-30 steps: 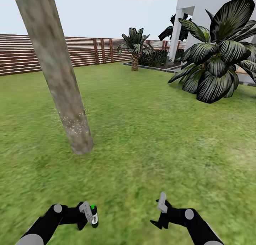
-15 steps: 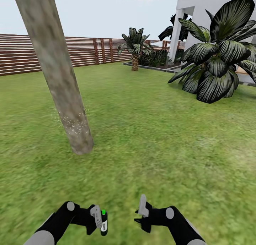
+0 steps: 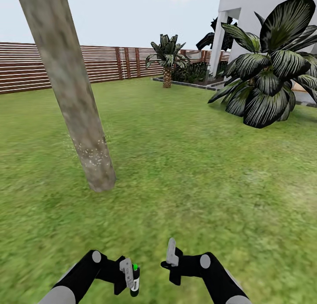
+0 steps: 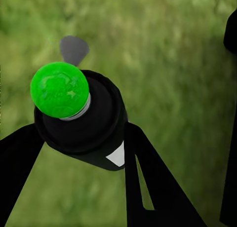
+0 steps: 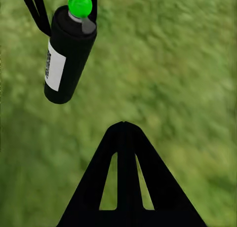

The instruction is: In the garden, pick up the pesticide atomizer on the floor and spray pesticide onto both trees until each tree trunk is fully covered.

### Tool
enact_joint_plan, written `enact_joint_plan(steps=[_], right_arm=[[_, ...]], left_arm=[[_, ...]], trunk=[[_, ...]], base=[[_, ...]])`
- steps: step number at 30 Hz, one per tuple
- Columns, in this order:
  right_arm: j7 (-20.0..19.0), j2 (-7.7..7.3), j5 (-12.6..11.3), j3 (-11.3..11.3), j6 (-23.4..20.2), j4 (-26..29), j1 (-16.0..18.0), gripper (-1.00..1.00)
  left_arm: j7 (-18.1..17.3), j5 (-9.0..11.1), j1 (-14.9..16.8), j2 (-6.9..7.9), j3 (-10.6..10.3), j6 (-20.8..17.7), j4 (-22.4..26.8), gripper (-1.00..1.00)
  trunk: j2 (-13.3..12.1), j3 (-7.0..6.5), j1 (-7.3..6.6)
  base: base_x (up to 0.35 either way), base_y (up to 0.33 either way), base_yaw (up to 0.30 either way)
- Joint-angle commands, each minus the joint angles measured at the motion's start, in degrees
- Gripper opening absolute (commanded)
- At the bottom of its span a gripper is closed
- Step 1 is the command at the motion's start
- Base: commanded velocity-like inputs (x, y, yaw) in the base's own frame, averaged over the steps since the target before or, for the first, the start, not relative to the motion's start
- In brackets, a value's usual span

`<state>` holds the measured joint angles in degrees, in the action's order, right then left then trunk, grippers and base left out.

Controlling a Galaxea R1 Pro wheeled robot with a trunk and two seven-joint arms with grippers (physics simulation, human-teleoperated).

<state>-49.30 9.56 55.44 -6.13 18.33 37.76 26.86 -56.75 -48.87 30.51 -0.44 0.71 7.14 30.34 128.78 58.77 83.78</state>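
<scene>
In the head view, my left gripper [image 3: 130, 277] is shut on the pesticide atomizer [image 3: 135, 281], a small black bottle with a white label and a green tip, held low over the grass floor [image 3: 198, 185]. The left wrist view has the atomizer [image 4: 94, 128] squeezed between the dark fingers [image 4: 140, 158]. My right gripper [image 3: 171, 252] hangs shut and holds nothing, just right of the bottle; its wrist view looks past its fingertips [image 5: 123, 133] at the atomizer [image 5: 66, 54]. A tree trunk [image 3: 70, 92] leans ahead on the left, with white pesticide specks [image 3: 91, 153] near its base.
A brown slat fence [image 3: 26, 70] runs along the far edge of the garden lawn. A short palm [image 3: 167, 57] stands at the back, a large dark-leaved plant [image 3: 268, 75] at the right, in front of a white house wall [image 3: 251, 4].
Both arms have drawn in toward the middle. The left gripper has carried the atomizer right and lower; the right gripper has moved left, close to the bottle. The trunk and camera have stayed put.
</scene>
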Motion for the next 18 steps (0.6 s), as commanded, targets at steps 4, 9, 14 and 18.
enact_joint_plan(steps=[4,9,14,18], right_arm=[[-0.3,0.44,0.4,-0.4,0.3,0.5,0.0,-1.00],[-0.4,0.44,0.4,-0.4,0.2,1.2,0.0,-1.00],[-0.4,0.44,0.4,-0.4,0.1,1.3,0.0,-1.00],[-0.3,0.44,0.4,-0.4,0.1,1.3,0.0,-1.00]], left_arm=[[0.2,-0.5,-0.1,-0.08,0.2,0.7,0.1,-1.00],[2.2,-0.4,-0.3,-0.40,0.3,0.7,0.1,-1.00],[4.4,-0.3,-0.5,-1.50,0.2,0.8,0.1,-1.00],[5.5,-0.3,-0.6,-2.14,0.2,0.8,0.0,-1.00]], trunk=[[0.0,0.05,-0.01],[0.0,0.05,-0.01],[0.0,0.05,-0.01],[0.0,0.05,-0.01]], base=[[0.000,0.000,0.000],[0.000,0.000,0.000],[0.000,0.000,0.000],[0.000,0.000,0.000]])
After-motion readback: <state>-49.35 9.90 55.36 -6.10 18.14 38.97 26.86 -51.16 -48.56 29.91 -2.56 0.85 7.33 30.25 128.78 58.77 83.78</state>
